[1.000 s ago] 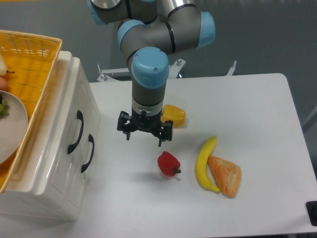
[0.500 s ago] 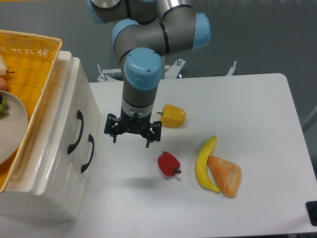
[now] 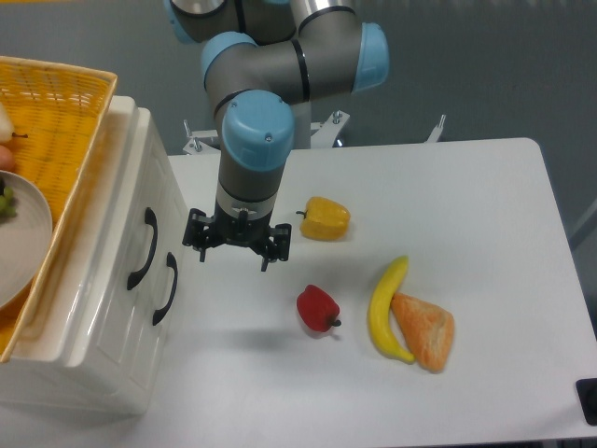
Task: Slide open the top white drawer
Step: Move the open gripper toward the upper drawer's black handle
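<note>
A glossy white plastic drawer cabinet is seen at the left of the frame, standing on the white table (image 3: 466,187). The top white drawer (image 3: 140,201), a panelled front with a black arched handle (image 3: 142,249), is found in the upper part of the cabinet's face and appears pushed in, flush with the matching lower white drawer (image 3: 154,336), whose own black handle (image 3: 166,289) sits just below and to the right. A yellow wicker basket (image 3: 56,121) is carried on top of the cabinet at the upper left, and part of a pale round plate (image 3: 23,243) is seen inside it.

The black two-finger gripper (image 3: 235,247), hung from a grey and light-blue arm, is held above the table just right of the cabinet front, near the upper handle but apart from it. The fingers are spread and released, with nothing between them.

Right of the gripper a yellow bell pepper (image 3: 326,218) is laid on the table. Lower in the centre a red bell pepper (image 3: 317,309) is seen, and further right a yellow banana (image 3: 386,308) lies touching an orange wedge-shaped piece of bread (image 3: 424,332).
</note>
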Robot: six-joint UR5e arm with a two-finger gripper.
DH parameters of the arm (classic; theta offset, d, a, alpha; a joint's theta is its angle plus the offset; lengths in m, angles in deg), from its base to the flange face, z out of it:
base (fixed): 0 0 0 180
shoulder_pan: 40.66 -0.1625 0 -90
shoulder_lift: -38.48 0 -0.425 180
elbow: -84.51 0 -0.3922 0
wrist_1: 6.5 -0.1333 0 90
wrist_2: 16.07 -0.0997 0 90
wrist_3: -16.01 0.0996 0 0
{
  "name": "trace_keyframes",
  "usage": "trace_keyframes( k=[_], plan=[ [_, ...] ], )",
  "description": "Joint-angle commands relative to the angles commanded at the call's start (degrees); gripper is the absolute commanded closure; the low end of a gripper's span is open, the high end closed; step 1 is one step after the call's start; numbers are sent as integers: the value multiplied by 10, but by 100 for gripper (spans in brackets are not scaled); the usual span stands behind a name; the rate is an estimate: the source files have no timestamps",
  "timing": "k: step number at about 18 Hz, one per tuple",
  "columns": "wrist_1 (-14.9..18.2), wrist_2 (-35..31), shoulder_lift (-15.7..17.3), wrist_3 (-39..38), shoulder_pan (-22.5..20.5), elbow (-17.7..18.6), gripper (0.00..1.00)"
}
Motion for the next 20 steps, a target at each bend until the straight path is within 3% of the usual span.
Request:
trace_keyframes(
  k=[9,20],
  plan=[
    [29,45,-3,-1,-1,-2,0],
    [28,78,-1,0,0,-6,0]
  ],
)
